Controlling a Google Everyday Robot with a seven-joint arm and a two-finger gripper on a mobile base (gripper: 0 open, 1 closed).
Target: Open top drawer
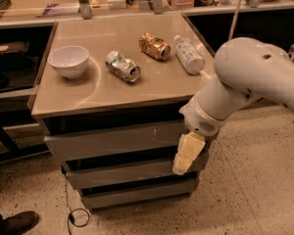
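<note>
The top drawer (112, 139) is the widest grey front, just under the tabletop (137, 89) of the cabinet. It is shut, with pale scratches right of centre. My gripper (184, 156) hangs from the white arm (245, 80) in front of the cabinet's right end. Its pale fingers point down, overlapping the top drawer's right edge and the middle drawer (127, 172). I cannot see whether it touches either drawer.
On the tabletop lie a white bowl (68, 60), a crushed green can (123, 66), a crushed copper can (155, 46) and a plastic bottle (188, 54). A bottom drawer (137, 192) sits below. A shoe (14, 223) and a cable (73, 214) are on the floor at left.
</note>
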